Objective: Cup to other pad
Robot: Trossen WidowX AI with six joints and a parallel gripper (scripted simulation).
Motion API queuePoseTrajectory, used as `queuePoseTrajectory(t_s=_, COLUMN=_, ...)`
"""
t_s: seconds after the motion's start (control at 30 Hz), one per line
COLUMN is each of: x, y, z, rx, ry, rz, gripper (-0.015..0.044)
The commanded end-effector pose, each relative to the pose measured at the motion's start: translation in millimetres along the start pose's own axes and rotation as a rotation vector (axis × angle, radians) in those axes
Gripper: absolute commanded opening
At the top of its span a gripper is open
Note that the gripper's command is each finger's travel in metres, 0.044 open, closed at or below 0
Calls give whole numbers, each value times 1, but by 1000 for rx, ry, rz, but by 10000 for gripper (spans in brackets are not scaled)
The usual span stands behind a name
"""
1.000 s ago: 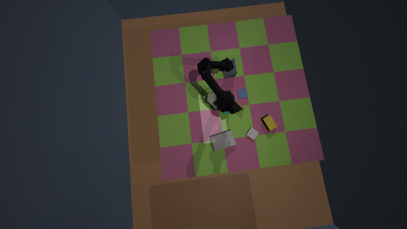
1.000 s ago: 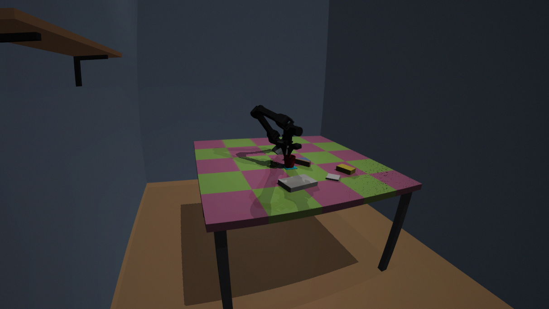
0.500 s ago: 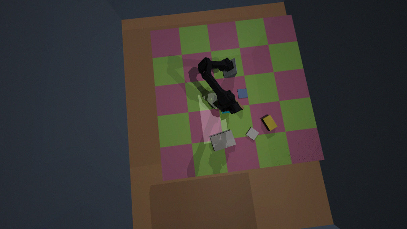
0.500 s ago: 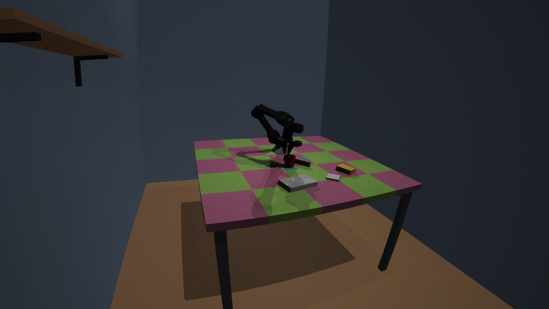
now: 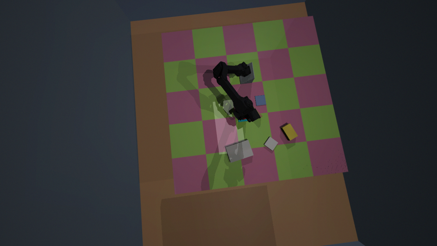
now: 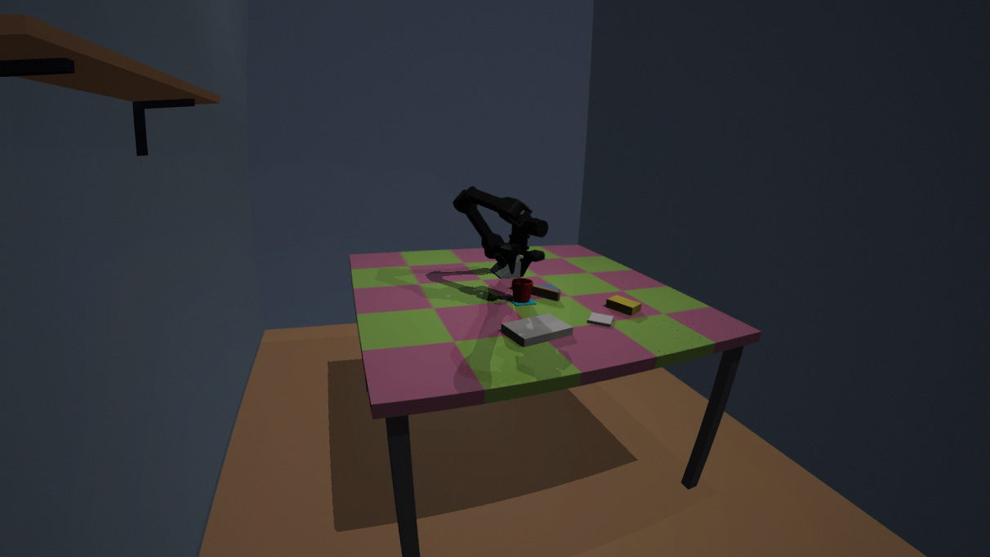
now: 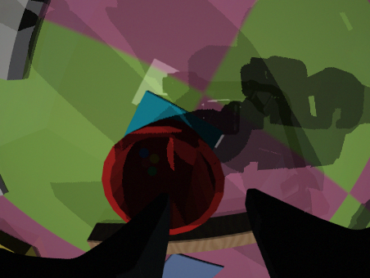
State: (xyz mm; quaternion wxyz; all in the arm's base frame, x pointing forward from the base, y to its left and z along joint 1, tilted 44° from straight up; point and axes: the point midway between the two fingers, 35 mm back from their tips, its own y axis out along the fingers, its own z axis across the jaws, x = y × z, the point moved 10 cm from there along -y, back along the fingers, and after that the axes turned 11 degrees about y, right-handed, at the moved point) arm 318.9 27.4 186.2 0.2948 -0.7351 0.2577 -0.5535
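Both fingers stand apart above the cup [image 7: 164, 177].

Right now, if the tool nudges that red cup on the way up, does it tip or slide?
Probably slides first: the red cup looks squat and stands upright on the teal pad. Loose marbles inside could shift and rock it. The open tool sits above its rim, so contact seems unlikely.

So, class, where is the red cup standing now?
In the exterior view, the red cup stands upright on the teal pad near the table's middle, below the open gripper.
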Motion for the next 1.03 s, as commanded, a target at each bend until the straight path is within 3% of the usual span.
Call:
queuePoseTrajectory(t_s=0.0, x=0, y=0, z=0, rx=0, ry=0, rz=0, gripper=285)
queuePoseTrajectory(t_s=0.2, x=0, y=-5, z=0, rx=3, ry=-3, rz=0, gripper=440)
queuePoseTrajectory(t_s=0.77, x=2, y=-60, z=-1, rx=30, ry=-35, rz=-2, gripper=440)
queuePoseTrajectory(t_s=1.0, x=2, y=-60, z=-1, rx=37, ry=-36, rz=-6, gripper=440)
